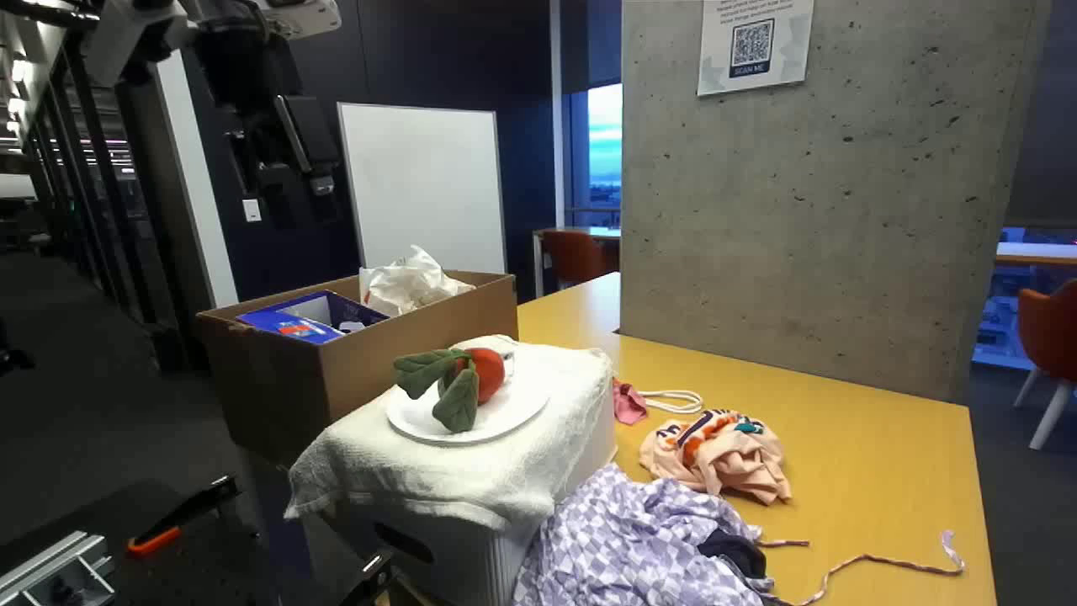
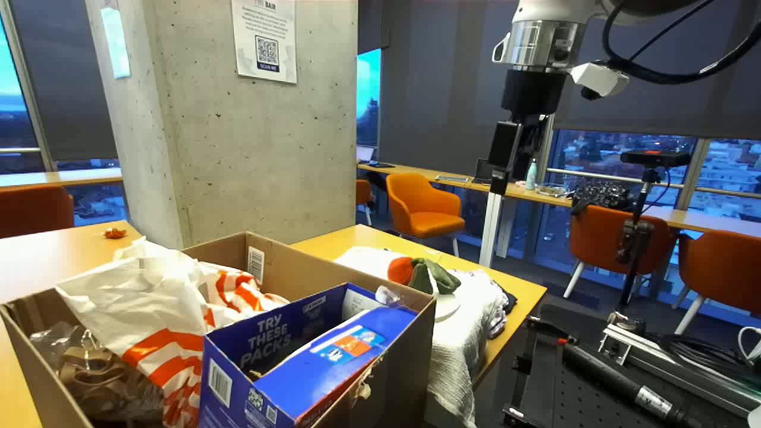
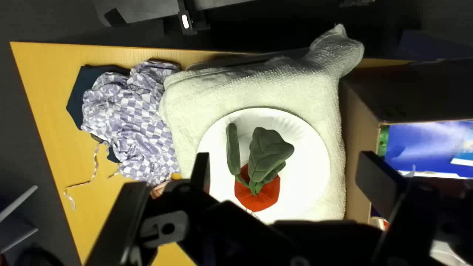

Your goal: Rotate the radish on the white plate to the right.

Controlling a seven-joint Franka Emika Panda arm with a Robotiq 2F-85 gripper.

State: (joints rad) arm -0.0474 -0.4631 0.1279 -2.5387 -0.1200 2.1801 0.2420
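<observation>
The radish is a plush toy with a red-orange body and dark green leaves. It lies on the white plate in both exterior views [image 1: 490, 375] [image 2: 400, 271] and in the wrist view [image 3: 260, 198]. In the wrist view its leaves point toward the top of the picture. The round white plate [image 1: 517, 412] [image 2: 447, 307] [image 3: 308, 162] rests on a white towel [image 3: 236, 96] draped over a box. My gripper [image 1: 284, 178] [image 2: 504, 178] [image 3: 286, 177] is open and empty, high above the plate. In the wrist view the radish appears between the fingers, nearer the left one.
A cardboard box [image 1: 412, 353] [image 2: 380, 276] with a blue carton [image 2: 357, 345] and a plastic bag [image 2: 148, 297] stands right beside the towel. A purple checked cloth [image 1: 639, 539] [image 3: 136, 114] and a peach cloth [image 1: 719, 459] lie on the yellow table [image 1: 875, 471]. A concrete pillar [image 1: 808, 236] rises behind.
</observation>
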